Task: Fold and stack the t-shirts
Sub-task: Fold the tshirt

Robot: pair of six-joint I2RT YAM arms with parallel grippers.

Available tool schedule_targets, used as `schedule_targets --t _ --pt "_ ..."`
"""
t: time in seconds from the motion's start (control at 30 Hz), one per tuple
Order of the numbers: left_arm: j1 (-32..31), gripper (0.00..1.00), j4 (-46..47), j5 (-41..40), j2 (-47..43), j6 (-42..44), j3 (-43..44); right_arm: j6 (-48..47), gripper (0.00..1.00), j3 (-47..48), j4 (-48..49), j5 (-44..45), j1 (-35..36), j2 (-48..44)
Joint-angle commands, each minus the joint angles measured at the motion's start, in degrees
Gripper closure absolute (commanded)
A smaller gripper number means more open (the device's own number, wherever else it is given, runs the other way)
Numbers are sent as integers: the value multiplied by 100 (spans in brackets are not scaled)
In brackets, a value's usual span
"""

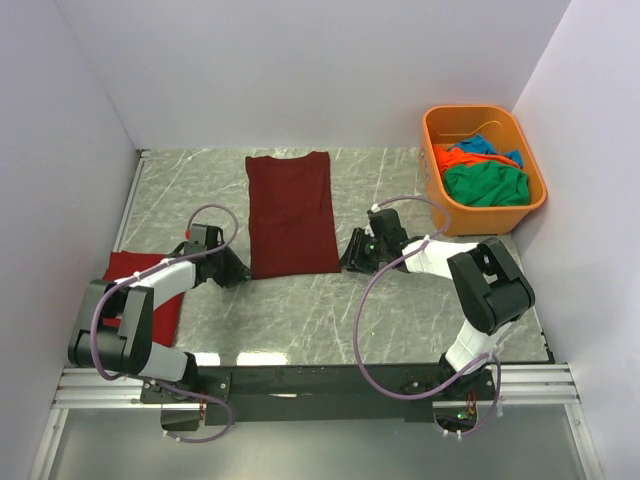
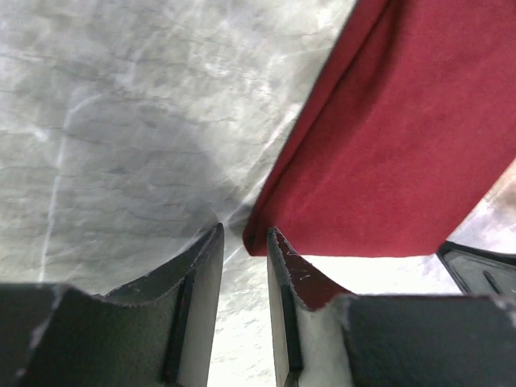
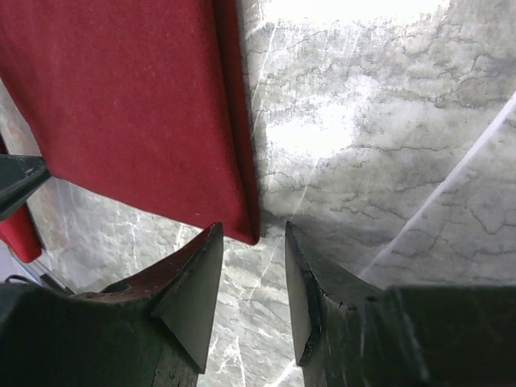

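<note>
A dark maroon t-shirt (image 1: 290,213) lies folded into a long strip in the middle of the table. My left gripper (image 1: 240,272) is open and empty, low at the strip's near left corner (image 2: 256,242). My right gripper (image 1: 350,255) is open and empty at its near right corner (image 3: 251,234). A bright red t-shirt (image 1: 150,290) lies folded at the left edge, partly under my left arm. Green (image 1: 485,185), orange (image 1: 455,158) and blue (image 1: 480,146) t-shirts lie bunched in the tub.
An orange plastic tub (image 1: 533,200) stands at the back right corner. White walls close in the marble table (image 1: 300,320) at the left, back and right. The left gripper's tip shows in the right wrist view (image 3: 18,181).
</note>
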Motion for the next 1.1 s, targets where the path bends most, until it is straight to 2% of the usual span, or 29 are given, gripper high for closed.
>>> schedule_targets --t 0.0,0.4,0.77,0.8,0.87,0.9,0.93,1.0,1.07 --pt "3 66 297 141 33 17 -84 41 55 -161 70 36 -29 4" --pt "-182 62 517 19 182 -115 -365 191 57 -275 316 62 111 268" --pt "-410 76 710 -79 438 -238 -400 349 60 -301 378 132 270 356" --pt "-411 79 710 -70 437 -238 -383 349 63 -302 378 132 270 356" --pt "-437 91 701 -44 429 -238 -365 366 69 -293 387 114 252 347" --pt "-463 97 675 -35 403 -238 -339 375 82 -293 404 105 269 330" --pt "-481 99 649 -44 367 -247 -330 375 87 -293 404 97 270 304" --pt "-586 99 526 -140 175 -282 -347 384 96 -406 422 105 269 164" --pt "-656 99 447 -193 8 -334 -444 375 99 -556 448 140 278 5"
